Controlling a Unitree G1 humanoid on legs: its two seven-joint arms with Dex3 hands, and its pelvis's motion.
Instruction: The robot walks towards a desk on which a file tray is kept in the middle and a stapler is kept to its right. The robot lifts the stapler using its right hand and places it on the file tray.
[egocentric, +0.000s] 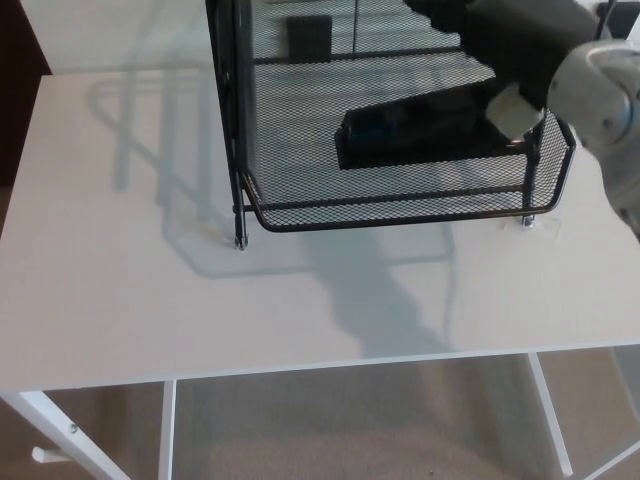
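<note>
As the stapler (420, 132) lies in the file tray (400, 212), our right hand (508, 52) at two o'clock perhaps steadies it; its grip we cannot tell.

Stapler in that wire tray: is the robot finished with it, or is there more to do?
Nearly finished. The stapler lies in the black mesh file tray, off the white desk. The right hand is at its right end; I cannot tell whether it grips. Left: let go and draw the arm away.
</note>
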